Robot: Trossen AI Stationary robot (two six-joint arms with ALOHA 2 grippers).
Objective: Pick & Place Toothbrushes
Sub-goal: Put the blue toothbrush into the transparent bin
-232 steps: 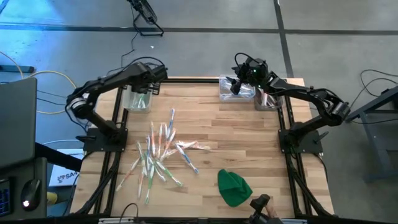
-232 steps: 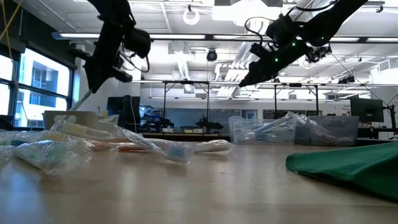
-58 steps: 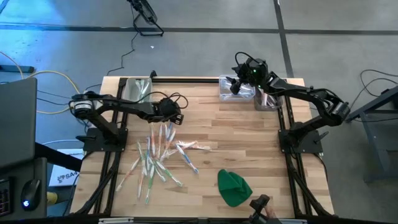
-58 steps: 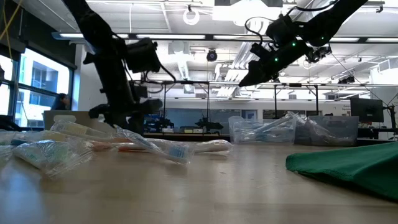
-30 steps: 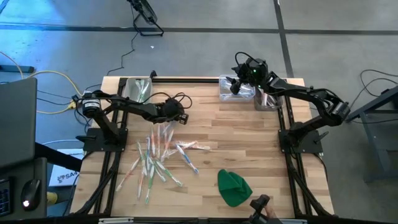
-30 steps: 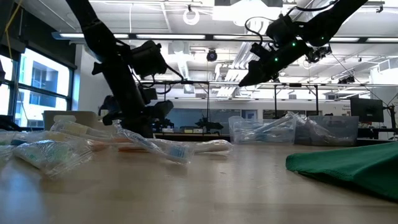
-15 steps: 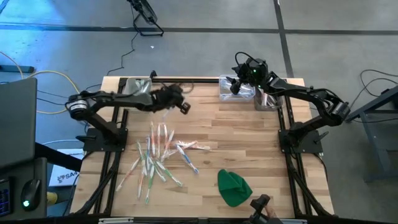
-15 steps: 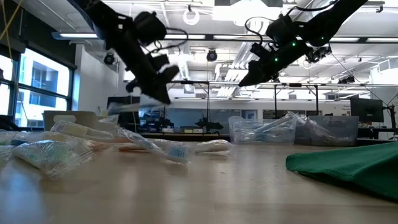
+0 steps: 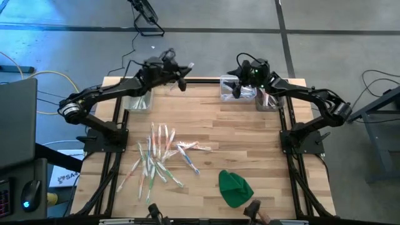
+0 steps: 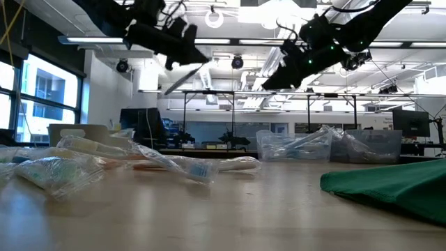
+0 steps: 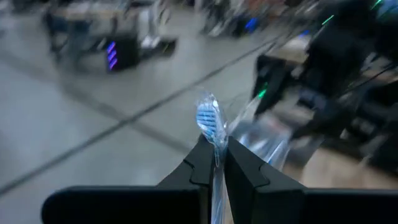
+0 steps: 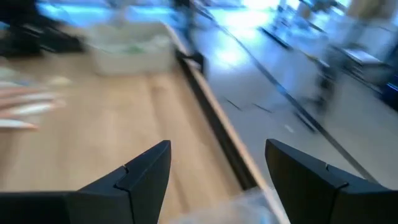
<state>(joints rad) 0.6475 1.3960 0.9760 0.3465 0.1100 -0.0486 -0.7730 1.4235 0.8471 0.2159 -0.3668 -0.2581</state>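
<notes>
Now L gripper [image 11: 214, 163] pinches toothbrush [image 11: 210, 122] tight, long axis along fingers, bristles outward; R gripper [image 12: 217, 163] wide, empty.

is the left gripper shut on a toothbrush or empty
Shut on a toothbrush. In the left wrist view the left gripper pinches its wrapped stem, blue bristled head sticking out past the fingertips.

You have four cameras. One looks straight down from above, taking in the whole table [image 9: 250, 131] and both arms. One sits at tabletop height, facing level across the wood into the room behind — it shares the scattered toothbrushes [image 9: 159, 156] and the green cloth [image 10: 390, 185] with the overhead view. Each wrist camera looks forward, close past its own fingers; the right one sees the table's far rail.
</notes>
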